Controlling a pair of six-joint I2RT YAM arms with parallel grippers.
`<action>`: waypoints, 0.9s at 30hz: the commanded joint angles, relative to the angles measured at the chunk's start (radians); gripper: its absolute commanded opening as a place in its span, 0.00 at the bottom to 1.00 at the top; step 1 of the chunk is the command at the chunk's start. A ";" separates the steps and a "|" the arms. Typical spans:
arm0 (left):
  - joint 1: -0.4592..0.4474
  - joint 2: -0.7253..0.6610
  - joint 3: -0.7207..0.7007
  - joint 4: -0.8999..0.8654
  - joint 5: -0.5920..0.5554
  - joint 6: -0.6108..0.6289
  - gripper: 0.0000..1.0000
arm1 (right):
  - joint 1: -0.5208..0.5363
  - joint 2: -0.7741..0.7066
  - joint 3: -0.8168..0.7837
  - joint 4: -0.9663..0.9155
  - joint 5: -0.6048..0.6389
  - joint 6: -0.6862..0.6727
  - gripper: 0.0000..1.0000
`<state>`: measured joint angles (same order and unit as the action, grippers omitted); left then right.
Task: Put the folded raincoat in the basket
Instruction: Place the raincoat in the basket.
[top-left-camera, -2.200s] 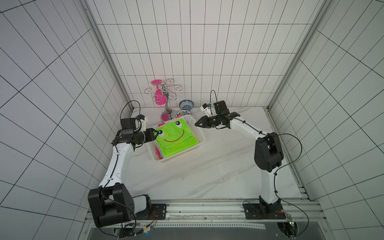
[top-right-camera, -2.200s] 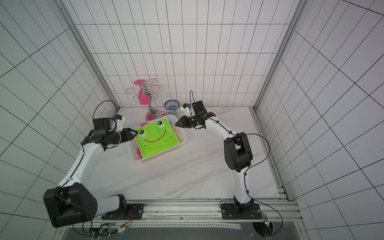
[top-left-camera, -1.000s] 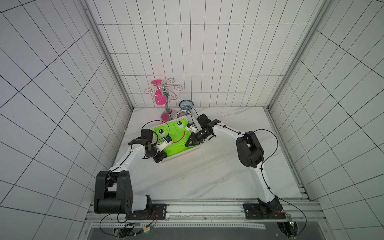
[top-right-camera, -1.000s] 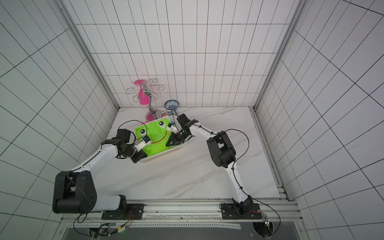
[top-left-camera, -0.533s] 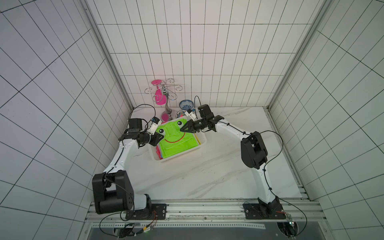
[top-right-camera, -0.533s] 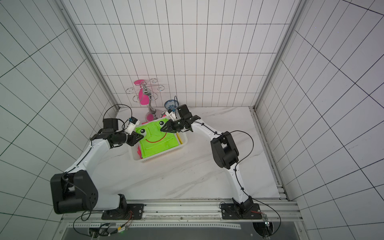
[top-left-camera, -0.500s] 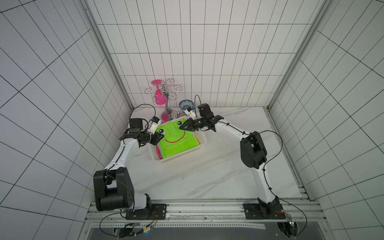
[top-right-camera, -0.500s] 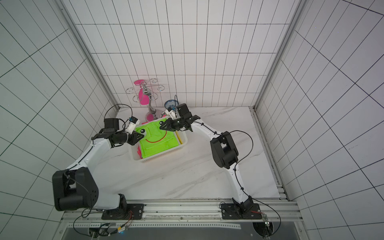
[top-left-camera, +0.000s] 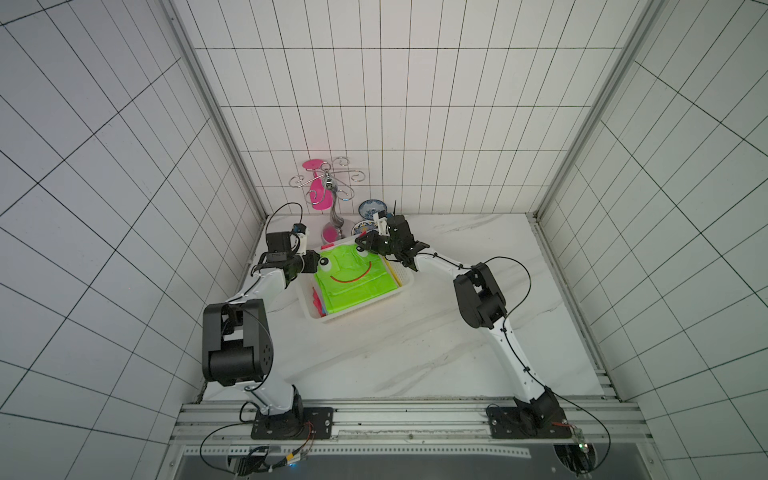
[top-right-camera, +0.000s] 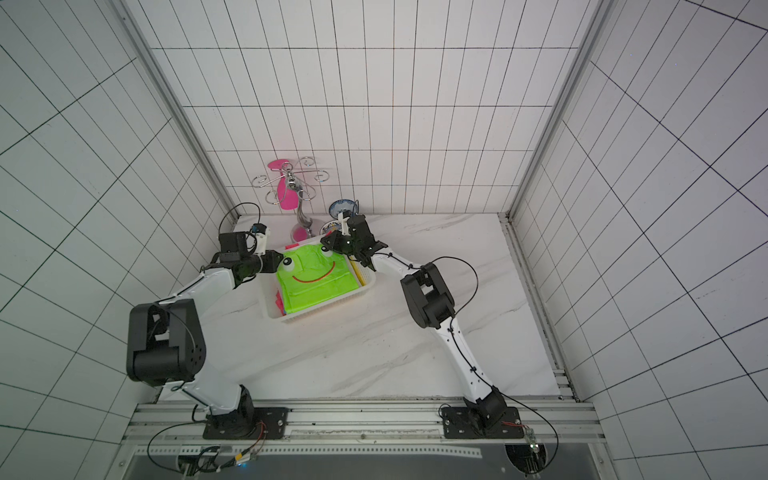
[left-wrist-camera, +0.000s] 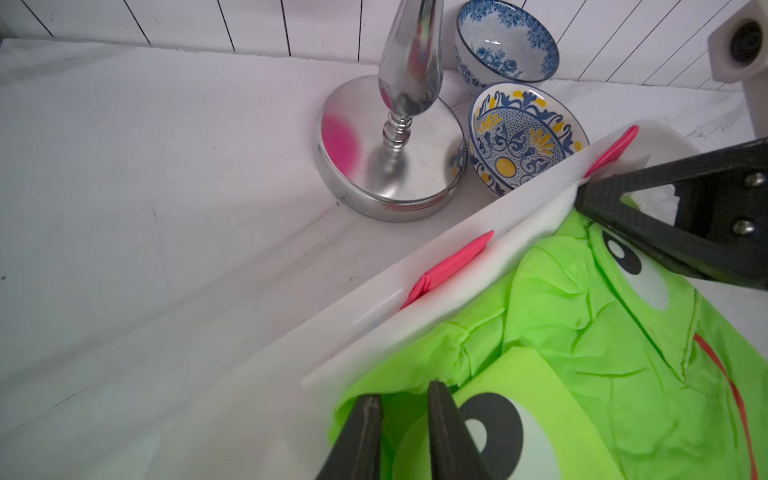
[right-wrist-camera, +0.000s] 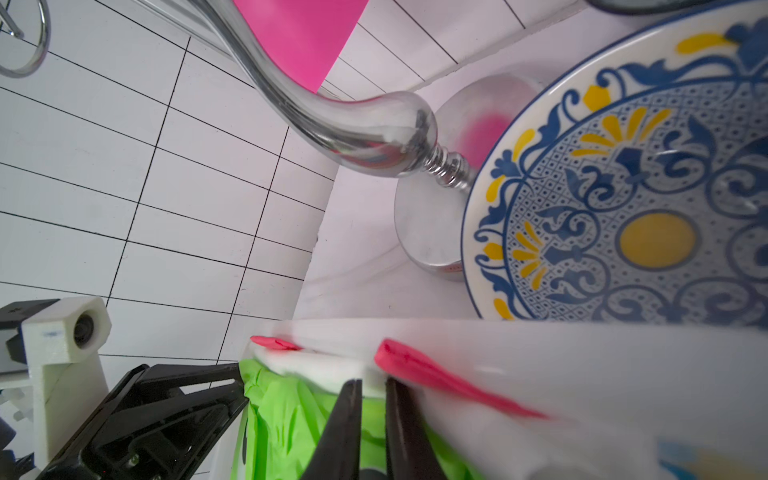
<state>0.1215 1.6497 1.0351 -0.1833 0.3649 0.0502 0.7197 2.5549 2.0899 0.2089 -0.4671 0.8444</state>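
Left claw (left-wrist-camera: 402, 394) narrowly parted at raincoat (left-wrist-camera: 602, 332).

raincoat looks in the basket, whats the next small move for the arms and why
Probably open both pincers wide and lift clear. The green frog raincoat lies flat inside the white basket, and the left pincer and right pincer sit at its eye corners, jaws barely apart; whether they pinch fabric is unclear.

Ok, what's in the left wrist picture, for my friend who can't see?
A green frog-face raincoat lies in a white basket, the left gripper slightly open by one eye. The right gripper is at the rim; a shiny stand and two bowls sit beyond.
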 joint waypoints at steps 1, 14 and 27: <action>-0.004 0.030 -0.028 -0.013 -0.031 -0.016 0.20 | -0.020 0.017 -0.037 -0.025 0.134 -0.041 0.16; 0.018 -0.036 -0.003 -0.153 0.012 0.050 0.22 | -0.022 -0.144 -0.200 -0.079 0.132 -0.109 0.22; 0.041 -0.224 -0.055 -0.148 -0.031 0.170 0.36 | -0.022 -0.498 -0.494 -0.289 0.250 -0.370 0.38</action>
<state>0.1543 1.4399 1.0309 -0.3832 0.4171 0.2024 0.7063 2.1529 1.6691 -0.0154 -0.2955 0.5480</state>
